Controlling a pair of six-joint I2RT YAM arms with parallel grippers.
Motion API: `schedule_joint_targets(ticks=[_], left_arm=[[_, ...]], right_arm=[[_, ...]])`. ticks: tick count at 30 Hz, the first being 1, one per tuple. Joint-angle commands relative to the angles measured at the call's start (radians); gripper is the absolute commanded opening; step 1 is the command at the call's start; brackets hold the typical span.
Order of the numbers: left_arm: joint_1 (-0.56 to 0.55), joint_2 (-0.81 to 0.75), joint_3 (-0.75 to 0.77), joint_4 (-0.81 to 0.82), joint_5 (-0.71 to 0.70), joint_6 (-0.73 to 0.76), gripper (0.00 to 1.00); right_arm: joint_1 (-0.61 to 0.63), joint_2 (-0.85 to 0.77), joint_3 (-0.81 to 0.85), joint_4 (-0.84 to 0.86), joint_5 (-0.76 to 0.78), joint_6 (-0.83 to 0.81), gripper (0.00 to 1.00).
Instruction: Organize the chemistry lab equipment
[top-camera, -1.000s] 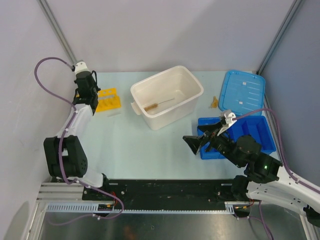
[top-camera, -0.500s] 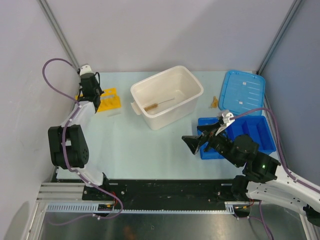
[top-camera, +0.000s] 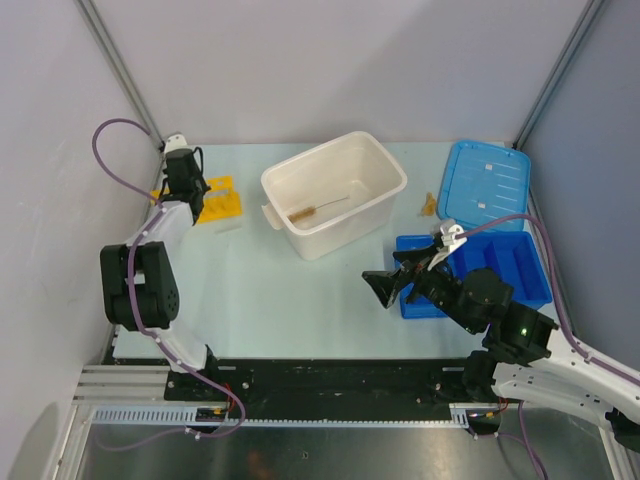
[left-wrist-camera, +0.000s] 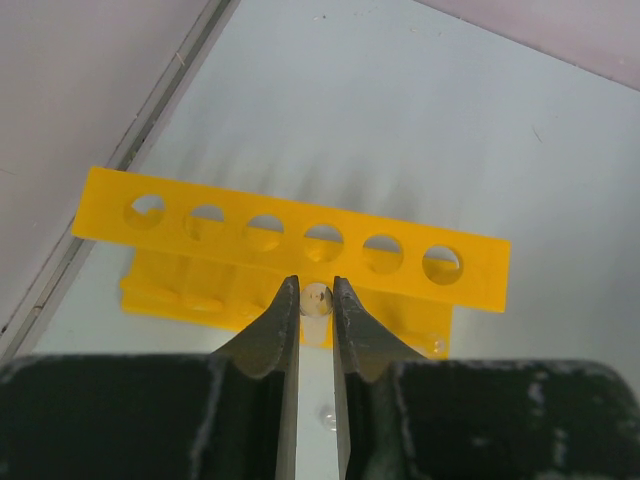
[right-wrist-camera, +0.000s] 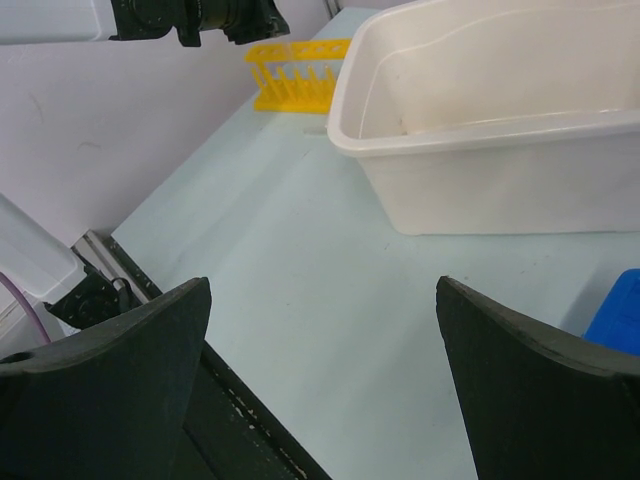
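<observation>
Left arm elbow now shifted slightly right, away from left wall. Left gripper (left-wrist-camera: 316, 292) sits squarer over yellow holed tube rack (left-wrist-camera: 294, 236) at far-left corner than one second earlier. Jaws narrow, clamped on short clear tube (left-wrist-camera: 317, 298), just short of middle hole. Judgement: alignment for insertion, tube not yet seated. Right gripper (right-wrist-camera: 320, 300) wide, empty, near right edge, shifted slightly left. Thin wire brush (top-camera: 312, 210) lies in white tub (top-camera: 385, 170).

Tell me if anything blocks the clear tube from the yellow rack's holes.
Nothing visible does. The left fingers pinch the clear tube right by the yellow rack, and all six holes look open.
</observation>
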Motion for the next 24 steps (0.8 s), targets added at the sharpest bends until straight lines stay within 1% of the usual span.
schedule_joint_targets(ticks=[1, 12, 14, 22, 24], left_arm=[[0.006, 0.026, 0.034, 0.044, 0.007, -0.009, 0.0], [0.005, 0.06, 0.042, 0.044, 0.008, -0.005, 0.0], [0.005, 0.064, 0.04, 0.044, 0.011, -0.004, 0.03], [0.006, 0.073, 0.031, 0.033, 0.033, -0.017, 0.38], [0.005, 0.052, 0.03, 0.027, 0.04, -0.028, 0.49]], right_arm=[[0.005, -0.009, 0.003, 0.028, 0.031, 0.008, 0.99], [0.005, -0.013, 0.003, 0.016, 0.054, 0.012, 1.0], [0.005, -0.01, 0.003, 0.019, 0.056, 0.013, 0.99], [0.005, -0.009, 0.003, 0.023, 0.061, 0.009, 0.99], [0.004, -0.015, 0.003, 0.021, 0.065, 0.009, 0.99]])
